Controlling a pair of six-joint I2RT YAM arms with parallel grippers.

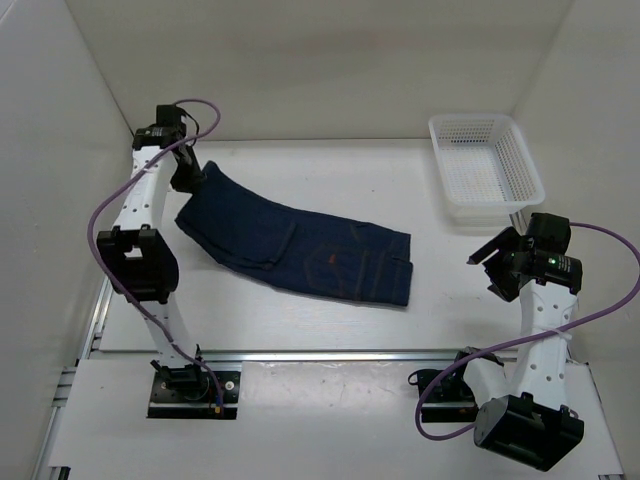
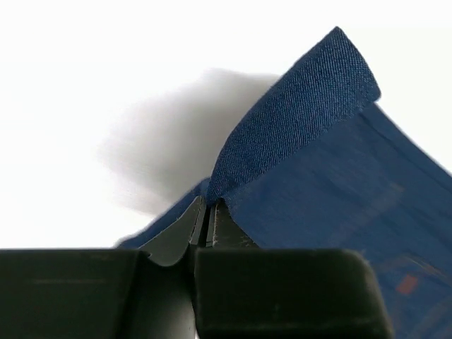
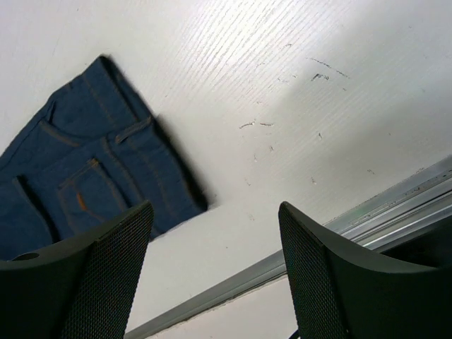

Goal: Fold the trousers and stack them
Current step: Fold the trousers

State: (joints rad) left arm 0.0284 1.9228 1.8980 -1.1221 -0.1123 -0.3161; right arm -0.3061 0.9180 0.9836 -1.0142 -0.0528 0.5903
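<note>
The trousers (image 1: 300, 245) are dark navy jeans lying across the middle of the white table, waist and pockets to the right. My left gripper (image 1: 188, 180) is shut on the far left leg end and lifts it off the table; in the left wrist view the hem (image 2: 304, 113) rises from my closed fingertips (image 2: 209, 206). My right gripper (image 1: 490, 258) is open and empty, held above the table to the right of the waist. Its wrist view shows the waist and back pocket (image 3: 78, 183) at the left, between and beyond the open fingers (image 3: 212, 240).
A white mesh basket (image 1: 487, 170) stands at the back right. White walls close in the back and sides. A metal rail (image 1: 330, 353) runs along the table's near edge.
</note>
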